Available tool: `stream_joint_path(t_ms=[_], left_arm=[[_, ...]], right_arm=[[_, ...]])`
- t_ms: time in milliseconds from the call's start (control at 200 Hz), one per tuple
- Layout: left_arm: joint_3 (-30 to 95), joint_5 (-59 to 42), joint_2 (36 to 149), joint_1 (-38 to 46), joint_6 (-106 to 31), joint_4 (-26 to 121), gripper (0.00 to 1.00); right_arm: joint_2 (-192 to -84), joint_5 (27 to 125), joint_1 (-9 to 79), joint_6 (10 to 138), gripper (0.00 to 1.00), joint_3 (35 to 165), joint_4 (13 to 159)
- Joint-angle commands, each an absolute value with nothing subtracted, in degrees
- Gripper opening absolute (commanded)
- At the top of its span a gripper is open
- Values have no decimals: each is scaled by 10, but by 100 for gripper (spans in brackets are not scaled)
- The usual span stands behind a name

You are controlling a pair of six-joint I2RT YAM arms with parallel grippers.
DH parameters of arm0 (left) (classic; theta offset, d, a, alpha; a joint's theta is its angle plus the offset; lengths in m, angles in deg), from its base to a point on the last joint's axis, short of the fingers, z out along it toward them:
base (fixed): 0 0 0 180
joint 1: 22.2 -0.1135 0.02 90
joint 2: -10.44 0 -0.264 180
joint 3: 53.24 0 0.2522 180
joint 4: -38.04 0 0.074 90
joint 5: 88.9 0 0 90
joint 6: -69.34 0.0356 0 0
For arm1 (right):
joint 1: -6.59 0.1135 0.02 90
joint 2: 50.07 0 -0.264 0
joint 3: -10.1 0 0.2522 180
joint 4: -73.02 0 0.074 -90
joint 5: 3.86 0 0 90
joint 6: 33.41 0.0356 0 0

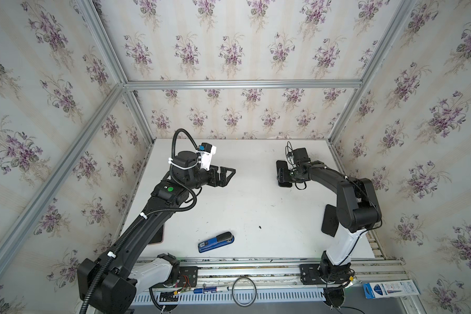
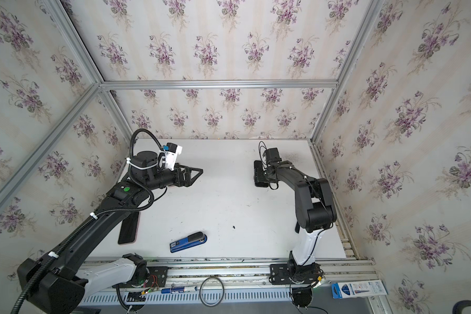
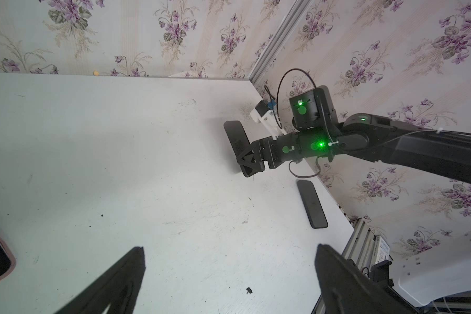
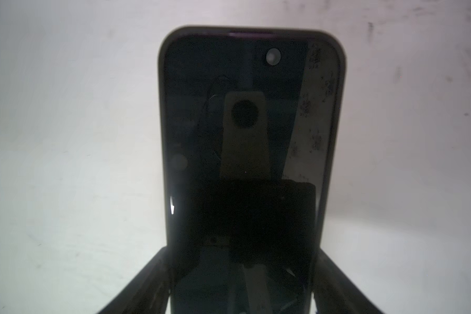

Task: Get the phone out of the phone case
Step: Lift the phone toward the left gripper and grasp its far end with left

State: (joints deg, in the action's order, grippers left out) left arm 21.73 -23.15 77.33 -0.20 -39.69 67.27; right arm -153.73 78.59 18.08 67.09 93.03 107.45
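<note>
White tabletop (image 1: 256,206) inside floral-papered walls. At about 2 o'clock from its middle, the right gripper (image 4: 244,255) is clamped across the width of the phone (image 4: 250,108). The screen faces the wrist camera, and the dark rim around it looks like the phone case (image 4: 161,108). The left gripper (image 3: 230,248) hangs at 11 o'clock, jaws wide apart and empty. Best, I judge: right holds firm while left comes across, pinches one case corner and peels it back slowly without twisting the glass.
</note>
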Motion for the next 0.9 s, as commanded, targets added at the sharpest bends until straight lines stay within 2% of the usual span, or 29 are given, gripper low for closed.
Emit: stream_joint_path(t_ms=[0,370,765,849,894], left_arm=[[217,-251,784,-2,-408,645,100],[227,-292,846,-11,-432,641,100],[227,-342,881,-27,-458,624,99],[229,-349,890,-33,-464,624,96],[230,-355,894,-35,-467,622,91]], right_arm=[[-1494,775,223,687,45,901,973],[-1380,849,394,663,43,847,901],[-1332,876,500,649,42,815,862],[-1329,876,515,649,42,813,857],[-1328,879,524,648,42,812,856]])
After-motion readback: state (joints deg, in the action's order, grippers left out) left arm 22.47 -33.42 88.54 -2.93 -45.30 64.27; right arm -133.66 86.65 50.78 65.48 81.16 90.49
